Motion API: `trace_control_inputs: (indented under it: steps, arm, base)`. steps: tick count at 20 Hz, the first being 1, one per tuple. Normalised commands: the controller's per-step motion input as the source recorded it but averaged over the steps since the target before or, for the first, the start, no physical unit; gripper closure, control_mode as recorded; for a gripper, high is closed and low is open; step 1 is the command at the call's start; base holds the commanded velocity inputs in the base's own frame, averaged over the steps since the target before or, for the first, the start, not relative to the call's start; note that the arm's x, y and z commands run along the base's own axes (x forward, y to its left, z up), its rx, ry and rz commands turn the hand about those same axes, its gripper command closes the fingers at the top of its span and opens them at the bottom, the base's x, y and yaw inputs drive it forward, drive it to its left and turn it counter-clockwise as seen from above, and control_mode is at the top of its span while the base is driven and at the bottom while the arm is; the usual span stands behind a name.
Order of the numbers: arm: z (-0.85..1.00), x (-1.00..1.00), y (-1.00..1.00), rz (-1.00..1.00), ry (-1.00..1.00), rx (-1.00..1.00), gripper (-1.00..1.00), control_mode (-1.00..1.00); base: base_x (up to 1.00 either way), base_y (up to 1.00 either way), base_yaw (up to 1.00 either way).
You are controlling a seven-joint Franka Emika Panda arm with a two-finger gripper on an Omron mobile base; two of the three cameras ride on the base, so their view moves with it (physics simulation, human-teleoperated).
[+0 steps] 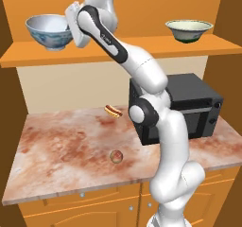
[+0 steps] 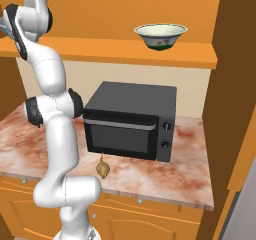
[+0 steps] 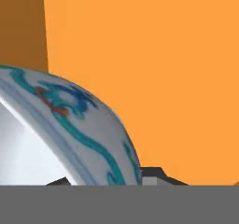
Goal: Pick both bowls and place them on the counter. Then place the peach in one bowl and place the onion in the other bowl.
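Bowls first: the deep white ceramic bowl with the blue outside pattern stands at the left end of the plain orange wooden shelf, and the wider flared cream bowl with the dark green foot stands upright toward the shelf's right end, well apart from it. I see the white arm reaching up from the base to the patterned bowl, with the gripper at that bowl's right rim; in the hand view the patterned wall curves between the two dark finger tips, one inside the bowl and one outside it, so I read the jaws as astride the rim, though I cannot tell whether they press on it. Below, on the reddish-brown and cream marbled stone counter, the small round reddish-orange peach lies near the front edge. The small golden-brown onion with a thin pointed stem lies just in front of the black microwave oven, near its lower left corner. A small hot dog in a bun lies farther back on the counter, left of the microwave.
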Motion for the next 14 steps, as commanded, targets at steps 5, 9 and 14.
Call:
trace_control_inputs:
  steps: [5, 9, 14]
  arm:
    - [0.0, -0.68, -0.15, 0.0, 0.02, 0.01, 1.0, -1.0]
    - [0.0, -0.81, -0.12, -0.02, 0.0, 0.07, 1.0, -1.0]
    - [-0.04, -0.92, -0.15, 0.0, 0.01, 0.0, 1.0, -1.0]
  base:
    - [0.0, 0.0, 0.0]
    - [0.0, 0.0, 0.0]
    - [0.0, 0.0, 0.0]
